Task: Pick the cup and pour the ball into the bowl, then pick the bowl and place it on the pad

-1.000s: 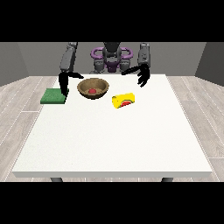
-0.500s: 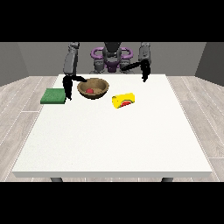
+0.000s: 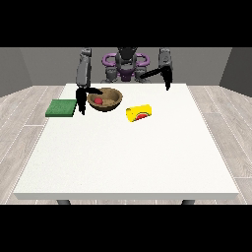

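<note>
A brown bowl [image 3: 105, 100] stands at the table's far left with a red ball [image 3: 98, 101] inside it. To its right, a yellow cup [image 3: 139, 113] lies on its side. A green pad [image 3: 61, 108] lies flat to the left of the bowl. The hand at the view's left [image 3: 81, 101] hangs between pad and bowl, its fingers straight down along the bowl's left side and its thumb reaching over the rim. The hand at the view's right [image 3: 167, 81] is raised near the table's far edge, holding nothing, with its fingers pointing down.
The white table [image 3: 128, 157] stretches wide towards the camera. The robot's torso [image 3: 125, 66] stands behind the far edge, and grey floor surrounds the table.
The hand at the view's right has pulled up and back from near the cup to the far edge. The hand at the view's left has shifted from over the pad to the bowl's left rim.
</note>
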